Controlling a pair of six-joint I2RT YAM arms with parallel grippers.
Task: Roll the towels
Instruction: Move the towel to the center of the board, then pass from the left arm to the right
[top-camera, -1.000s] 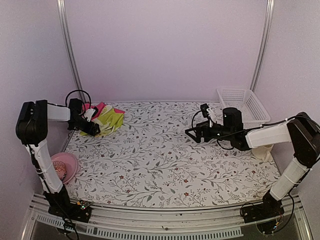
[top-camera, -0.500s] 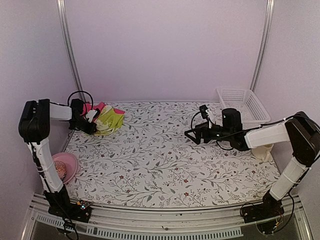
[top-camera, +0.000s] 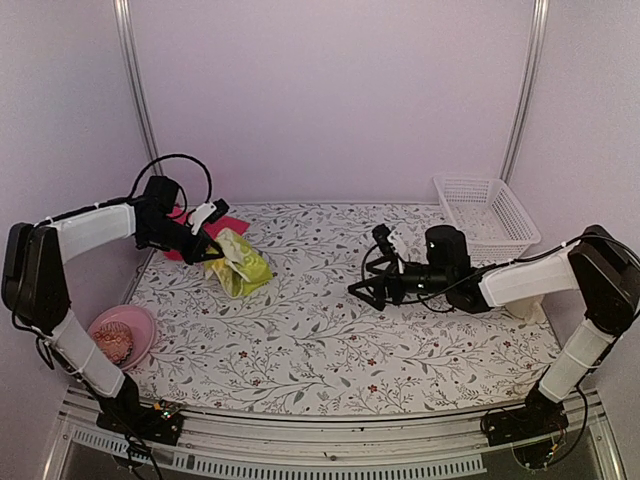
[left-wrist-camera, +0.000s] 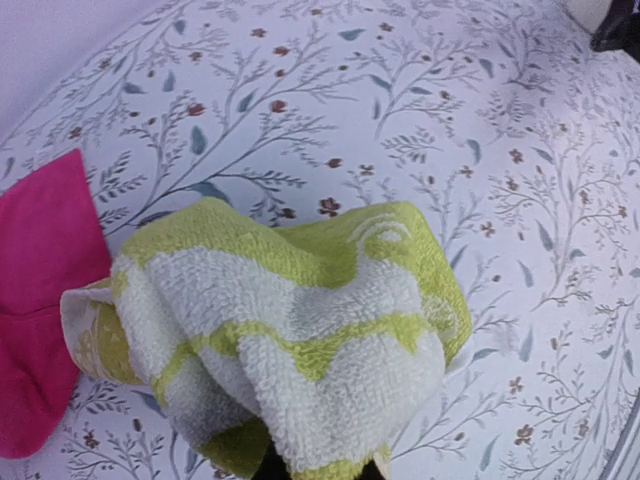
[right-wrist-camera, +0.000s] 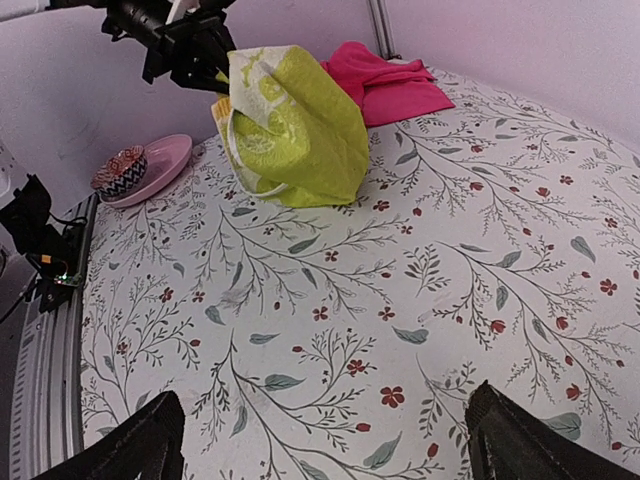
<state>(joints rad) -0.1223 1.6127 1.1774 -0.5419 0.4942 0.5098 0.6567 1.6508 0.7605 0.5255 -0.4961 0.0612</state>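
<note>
Left gripper (top-camera: 214, 251) is at the far left of the table, clamped on the top edge of the yellow-green towel (top-camera: 241, 266). We read the fingers as closed on cloth from the right wrist view. In the left wrist view the towel fills the middle of the frame and hides them, apart from a dark bit at the bottom edge.

The towel hangs bunched and folded from the grip, white stripes showing. Its lower end looks to reach the floral table cover (top-camera: 320, 345), but we cannot tell how much of it rests there.

The pink towel (top-camera: 228, 226) lies flat on the cover behind and left of the yellow-green one, in the far left corner, part hidden by the left arm. In the left wrist view the two overlap at the edge; we cannot tell whether they touch.

Right gripper (top-camera: 362, 293) sits low over the middle of the table, pointed toward the towels and well apart from them. Its fingers (right-wrist-camera: 140, 445) are spread wide with nothing between them, only bare cover.

A pink bowl (top-camera: 141, 318) sits at the near left edge beside the left arm base, with a small patterned thing (top-camera: 113, 342) inside. A white basket (top-camera: 486, 207) is at the far right corner
</note>
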